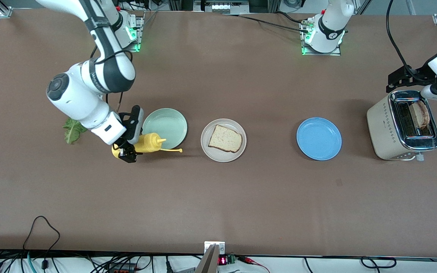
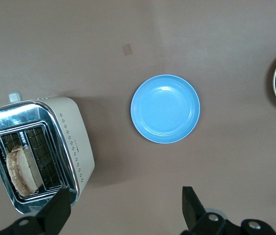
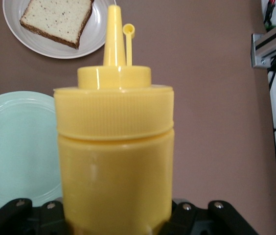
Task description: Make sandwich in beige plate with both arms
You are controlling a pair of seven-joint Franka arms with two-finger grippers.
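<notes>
Right gripper (image 1: 126, 151) clamped on yellow squeeze bottle (image 1: 148, 143), which lies tipped sideways, nozzle pointing toward the beige plate (image 1: 207, 146), beside the mint-green plate (image 1: 154, 118). One bread slice (image 1: 225, 138) sits on the beige plate; second slice (image 1: 419, 114) stands in the toaster (image 1: 383, 131); lettuce leaf (image 1: 73, 129) on table toward the right arm's end. Judged step: saucing the first slice. Next move needs nozzle carried over the bread. Left gripper (image 2: 126, 208) spread wide, empty, over the toaster.

The yellow squeeze bottle (image 3: 114, 161) looks like glossy plastic with a ribbed cap. The toaster (image 1: 400, 127) has a shiny chrome top. The brown tabletop (image 1: 241, 197) is matt.
</notes>
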